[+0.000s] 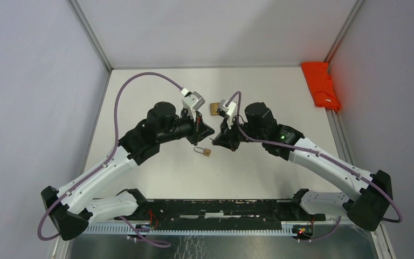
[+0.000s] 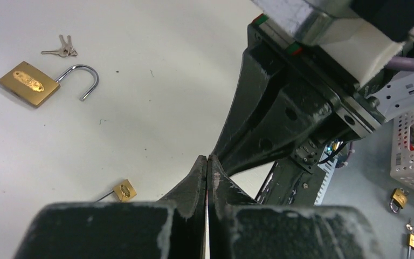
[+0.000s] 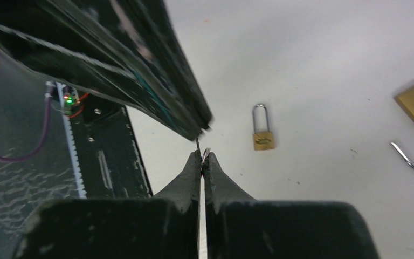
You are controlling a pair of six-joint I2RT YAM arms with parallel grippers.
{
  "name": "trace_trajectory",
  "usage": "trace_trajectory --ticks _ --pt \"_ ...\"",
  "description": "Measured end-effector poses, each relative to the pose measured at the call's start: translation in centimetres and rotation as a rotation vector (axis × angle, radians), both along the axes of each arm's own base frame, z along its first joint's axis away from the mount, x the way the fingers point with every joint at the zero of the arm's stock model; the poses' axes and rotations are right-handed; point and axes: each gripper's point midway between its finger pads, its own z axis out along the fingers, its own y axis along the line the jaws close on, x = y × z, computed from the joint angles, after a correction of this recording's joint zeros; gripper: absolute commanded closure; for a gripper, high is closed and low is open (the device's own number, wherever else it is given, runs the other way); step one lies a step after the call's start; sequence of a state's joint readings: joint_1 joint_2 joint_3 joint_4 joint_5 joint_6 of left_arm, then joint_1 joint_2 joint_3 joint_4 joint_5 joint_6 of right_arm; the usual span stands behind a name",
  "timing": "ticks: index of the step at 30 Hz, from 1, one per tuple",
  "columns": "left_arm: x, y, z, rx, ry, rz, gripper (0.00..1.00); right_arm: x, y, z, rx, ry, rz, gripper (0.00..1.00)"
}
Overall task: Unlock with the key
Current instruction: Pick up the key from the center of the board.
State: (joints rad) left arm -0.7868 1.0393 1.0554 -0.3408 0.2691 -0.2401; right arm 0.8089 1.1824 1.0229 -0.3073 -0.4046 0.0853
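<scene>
White table [image 1: 161, 175] in a walled enclosure. Left gripper [image 2: 207, 159] and right gripper [image 3: 202, 157] meet tip to tip mid-table, both shut. The right pinches a thin metal sliver, probably the key [image 3: 198, 144]. Small padlock [image 3: 262, 135] lies flat just nearward between the arms, shackle pointing left.

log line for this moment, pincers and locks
left pincer: shut | right pincer: shut on thin metal piece | small padlock: closed | large padlock: shackle open | keys: beside large padlock
</scene>
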Motion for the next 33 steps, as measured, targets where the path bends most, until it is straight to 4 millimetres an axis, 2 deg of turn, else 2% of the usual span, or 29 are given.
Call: trace_trajectory --ticks 4,11,26,33 --pt "0.4 -0.5 -0.9 0.023 0.007 -0.011 0.98 -0.6 1.0 0.0 0.032 0.043 0.042 1.0" --pt "0.8 -0.8 -1.9 0.047 0.023 -0.013 0.98 -0.5 1.5 0.6 0.067 0.054 0.046 1.0" --pt "1.1 -0.5 -1.5 0.04 0.007 0.007 0.98 1.6 0.7 1.0 0.111 0.141 -0.041 1.0" --pt "0.8 -0.4 -2.0 0.046 0.015 0.002 0.98 3.0 0.5 2.6 0.168 0.127 -0.079 1.0"
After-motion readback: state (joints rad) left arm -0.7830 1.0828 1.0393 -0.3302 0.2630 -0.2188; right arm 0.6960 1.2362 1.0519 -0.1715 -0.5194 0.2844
